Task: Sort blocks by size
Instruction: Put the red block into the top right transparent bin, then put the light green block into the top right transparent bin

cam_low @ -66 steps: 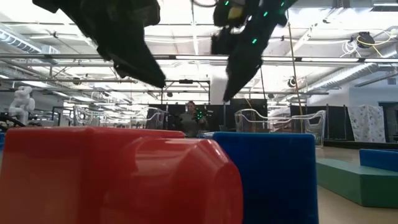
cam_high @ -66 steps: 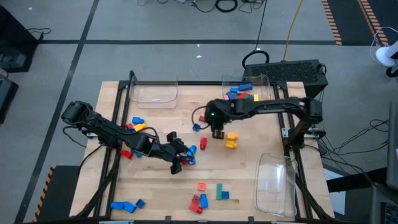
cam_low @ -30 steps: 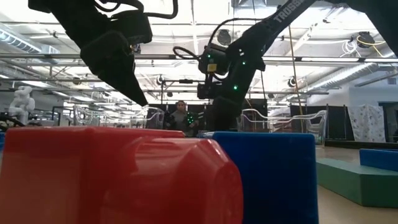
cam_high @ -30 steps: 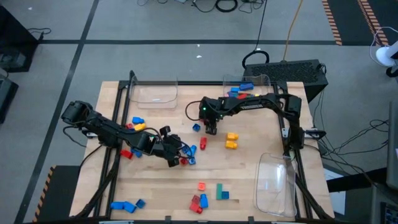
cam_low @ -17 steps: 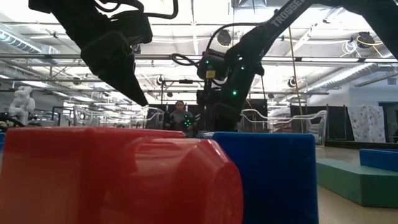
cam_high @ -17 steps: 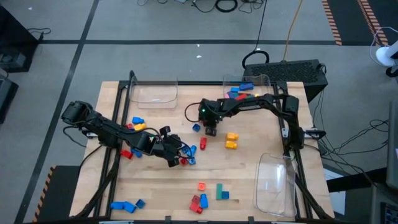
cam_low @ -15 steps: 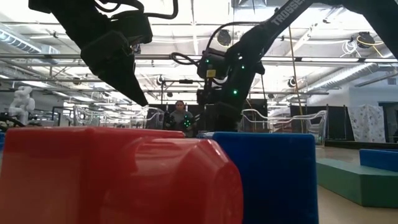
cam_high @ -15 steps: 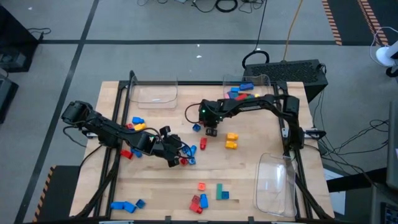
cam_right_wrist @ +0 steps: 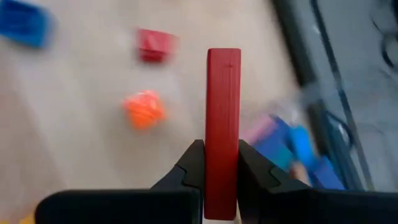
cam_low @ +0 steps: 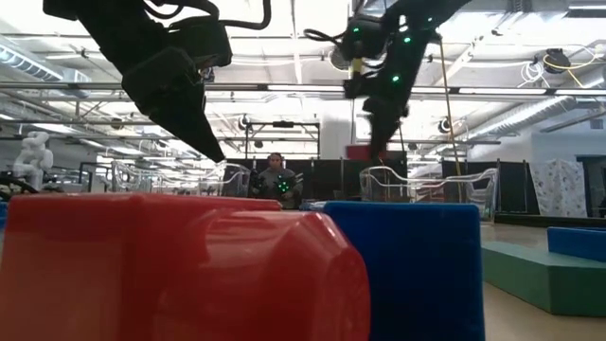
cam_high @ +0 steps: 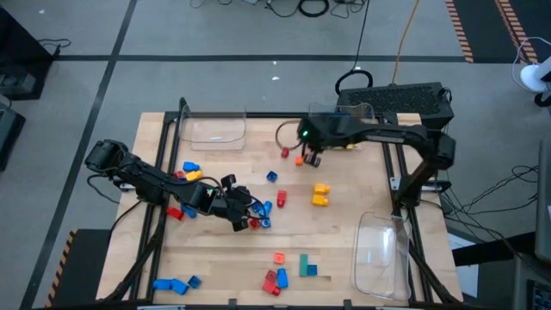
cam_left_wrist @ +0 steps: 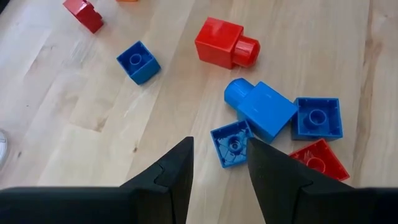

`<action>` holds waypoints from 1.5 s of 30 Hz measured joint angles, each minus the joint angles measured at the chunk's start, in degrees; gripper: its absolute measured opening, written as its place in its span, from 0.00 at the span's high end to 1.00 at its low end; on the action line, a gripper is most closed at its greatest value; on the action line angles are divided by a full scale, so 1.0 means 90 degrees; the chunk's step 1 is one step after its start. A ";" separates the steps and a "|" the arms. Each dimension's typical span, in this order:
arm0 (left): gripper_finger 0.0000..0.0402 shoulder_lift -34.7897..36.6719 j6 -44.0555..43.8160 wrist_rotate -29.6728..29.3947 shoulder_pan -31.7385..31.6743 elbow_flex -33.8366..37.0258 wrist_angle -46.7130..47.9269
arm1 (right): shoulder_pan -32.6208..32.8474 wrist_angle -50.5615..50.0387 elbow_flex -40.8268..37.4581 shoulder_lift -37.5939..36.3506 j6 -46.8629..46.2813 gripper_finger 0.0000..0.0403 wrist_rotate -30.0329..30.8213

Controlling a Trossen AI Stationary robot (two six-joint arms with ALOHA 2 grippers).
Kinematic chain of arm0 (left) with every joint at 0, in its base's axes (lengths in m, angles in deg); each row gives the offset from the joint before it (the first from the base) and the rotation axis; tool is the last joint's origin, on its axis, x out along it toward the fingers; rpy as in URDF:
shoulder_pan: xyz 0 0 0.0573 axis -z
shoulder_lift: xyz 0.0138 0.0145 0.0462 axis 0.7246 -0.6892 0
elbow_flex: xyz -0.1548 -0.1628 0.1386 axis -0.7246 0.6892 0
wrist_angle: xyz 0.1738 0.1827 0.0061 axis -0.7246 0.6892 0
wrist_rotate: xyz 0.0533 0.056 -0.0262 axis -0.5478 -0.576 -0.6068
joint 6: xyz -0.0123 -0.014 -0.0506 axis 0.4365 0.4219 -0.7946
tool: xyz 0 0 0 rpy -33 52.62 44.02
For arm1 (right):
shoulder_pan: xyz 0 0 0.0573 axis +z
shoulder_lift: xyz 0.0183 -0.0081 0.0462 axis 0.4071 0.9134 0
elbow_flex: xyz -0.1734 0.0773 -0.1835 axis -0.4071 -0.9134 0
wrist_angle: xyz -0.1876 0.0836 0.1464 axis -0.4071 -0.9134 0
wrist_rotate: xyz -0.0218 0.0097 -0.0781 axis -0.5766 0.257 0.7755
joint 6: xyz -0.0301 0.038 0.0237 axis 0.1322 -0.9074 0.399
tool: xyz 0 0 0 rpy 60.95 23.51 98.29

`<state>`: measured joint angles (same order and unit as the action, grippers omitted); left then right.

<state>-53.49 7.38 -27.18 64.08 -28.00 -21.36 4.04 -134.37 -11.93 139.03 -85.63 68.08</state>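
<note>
My right gripper (cam_high: 312,158) is above the table's far middle, shut on a flat red block (cam_right_wrist: 222,112), which also shows in the low view (cam_low: 364,152). Below it on the table lie a small orange block (cam_high: 299,160) and a small red one (cam_high: 285,152). My left gripper (cam_high: 250,216) hangs open and empty over a cluster of blue and red blocks (cam_high: 263,213). In the left wrist view its fingers (cam_left_wrist: 180,162) stand just short of a small blue block (cam_left_wrist: 231,143). Yellow blocks (cam_high: 320,195) lie right of centre. My right gripper pinches the red block's two broad faces (cam_right_wrist: 222,155) between its two fingers (cam_right_wrist: 191,163). The block sticks out past the fingertips. The fingers point down from above. The block is lifted clear of the table.
A clear tray (cam_high: 344,126) holding several blocks stands at the far right, a clear tray (cam_high: 213,129) at the far left, and another (cam_high: 379,254) at the near right. More blocks lie at the near middle (cam_high: 284,271), near left (cam_high: 172,284) and left (cam_high: 188,172).
My right gripper has risen with the red block, lifting it clear of the table, and gone toward the far right, toward the tray with blocks. It left the small orange and red blocks on the table.
</note>
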 joint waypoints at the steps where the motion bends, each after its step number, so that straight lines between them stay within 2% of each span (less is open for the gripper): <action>1: 0.63 0.0000 0.0000 0.0000 0.0000 0.0000 -0.0018 | -0.0132 -0.0135 0.0000 -0.0114 -0.0162 0.92 0.0082; 5: 0.63 0.0000 -0.0002 0.0017 0.0000 0.0000 -0.0055 | -0.0729 -0.0378 0.0000 -0.0395 -0.0660 0.92 0.0113; 10: 0.63 0.0000 -0.0163 0.0027 0.0000 0.0000 -0.0054 | -0.1415 -0.0246 0.0002 -0.0299 -0.1014 0.88 0.0076; 16: 0.63 0.0000 -0.0170 0.0051 0.0000 0.0000 -0.0042 | -0.1774 -0.0210 0.0002 -0.0055 -0.0736 0.70 -0.0582; 22: 0.63 0.0000 -0.0168 0.0061 0.0000 0.0000 -0.0039 | -0.1785 -0.0215 0.0002 -0.0050 -0.0745 0.51 -0.0595; 25: 0.63 0.0000 -0.0168 0.0061 0.0000 0.0000 -0.0037 | -0.1772 -0.0391 0.0002 -0.0068 -0.0959 0.46 -0.0734; 27: 0.63 0.0000 -0.0165 0.0061 0.0000 0.0000 -0.0037 | -0.1743 -0.0582 0.0002 -0.0068 -0.0841 0.46 -0.1085; 35: 0.63 0.0000 -0.0168 0.0049 0.0000 0.0000 -0.0037 | -0.0898 -0.1273 0.0002 -0.0166 -0.0780 0.57 -0.1628; 45: 0.63 0.0000 -0.0304 0.0044 0.0000 0.0000 -0.0041 | 0.1061 -0.1507 0.0002 -0.0212 -0.1654 0.63 -0.1775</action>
<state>-53.49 4.64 -26.79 64.08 -28.00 -21.74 13.58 -147.93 -11.91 137.13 -100.51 52.11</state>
